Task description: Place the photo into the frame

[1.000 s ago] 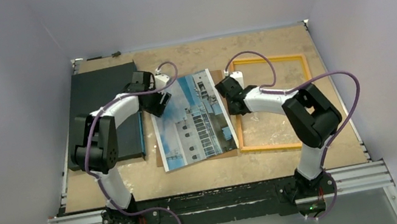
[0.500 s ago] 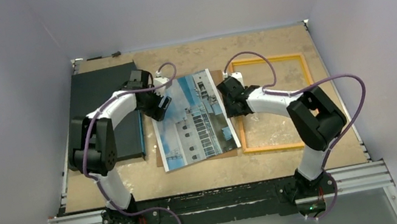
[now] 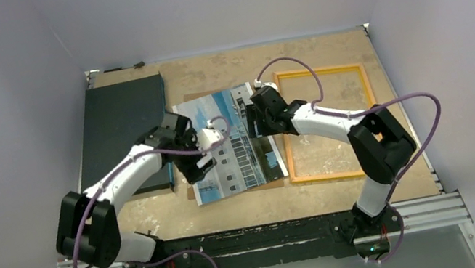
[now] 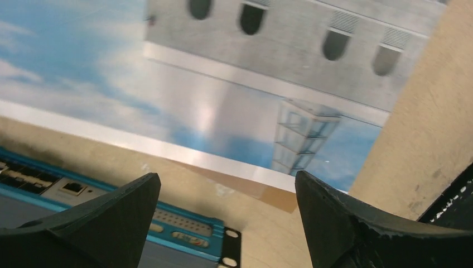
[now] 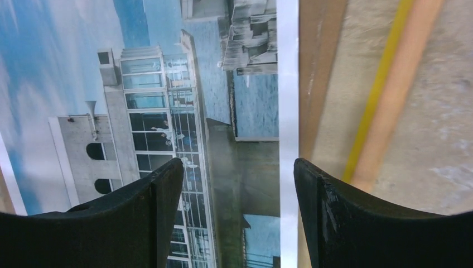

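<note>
Overhead, the glossy rectangular sky-and-building photo (image 3: 232, 142) lies mid-worktop (image 3: 209, 72), just left of the thin yellow-orange frame (image 3: 319, 71). The left end effector (image 3: 195, 162) and right end effector (image 3: 254, 120) hover at its two sides.

Left wrist: fingers apart, empty, above the photo's border.

Right wrist: fingers spread astride the frame-side edge, beside a brown backing board (image 5: 315, 72).

The print looks light, floppy and slick; pinch a border gently.
</note>
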You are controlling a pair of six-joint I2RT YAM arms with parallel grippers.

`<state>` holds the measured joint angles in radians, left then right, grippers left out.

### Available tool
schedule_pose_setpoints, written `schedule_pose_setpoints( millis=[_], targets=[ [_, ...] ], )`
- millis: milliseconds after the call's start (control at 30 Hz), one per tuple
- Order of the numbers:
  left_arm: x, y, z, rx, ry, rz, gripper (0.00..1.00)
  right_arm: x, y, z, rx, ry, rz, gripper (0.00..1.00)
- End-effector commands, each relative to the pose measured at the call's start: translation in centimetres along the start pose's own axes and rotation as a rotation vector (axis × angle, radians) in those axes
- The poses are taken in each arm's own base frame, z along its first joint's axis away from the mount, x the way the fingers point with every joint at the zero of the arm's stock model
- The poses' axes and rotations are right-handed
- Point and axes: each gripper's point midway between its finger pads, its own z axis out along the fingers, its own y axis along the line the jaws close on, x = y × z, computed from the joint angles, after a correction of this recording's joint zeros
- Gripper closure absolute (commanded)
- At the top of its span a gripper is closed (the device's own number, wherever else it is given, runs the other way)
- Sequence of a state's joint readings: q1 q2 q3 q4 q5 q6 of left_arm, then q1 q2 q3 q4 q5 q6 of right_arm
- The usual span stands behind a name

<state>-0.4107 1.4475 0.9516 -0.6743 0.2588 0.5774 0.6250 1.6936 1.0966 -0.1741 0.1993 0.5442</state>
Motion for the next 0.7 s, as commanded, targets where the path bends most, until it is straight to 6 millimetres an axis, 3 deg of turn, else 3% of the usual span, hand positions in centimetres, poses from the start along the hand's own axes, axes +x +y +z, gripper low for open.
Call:
schedule_pose_setpoints(
  millis=[0, 133, 433, 500, 667],
  targets=[
    [0.5, -3.6, 0.5, -0.006, 0.014, 0.202, 0.09, -0.2, 2.2, 1.4, -0.074, 0.033, 0.055, 0.23],
    [1.7, -6.3, 1.6, -0.023, 0.044, 0.303, 0.07, 0.7, 2.2, 2.5, -0.075, 0.064, 0.078, 0.21],
    [2.2, -6.1, 3.3, -0.140, 0.047, 0.303, 0.02, 2.8, 1.7, 3.0, -0.110, 0.117, 0.159, 0.20],
    [2.3, -5.5, 3.8, -0.180, 0.060, 0.315, 0.02, 2.6, 1.7, 2.7, -0.112, 0.113, 0.167, 0.20],
    [3.4, -4.1, 4.5, -0.255, 0.119, 0.315, 0.03, -0.3, 0.9, 1.3, -0.102, 0.067, 0.170, 0.19]
  ],
)
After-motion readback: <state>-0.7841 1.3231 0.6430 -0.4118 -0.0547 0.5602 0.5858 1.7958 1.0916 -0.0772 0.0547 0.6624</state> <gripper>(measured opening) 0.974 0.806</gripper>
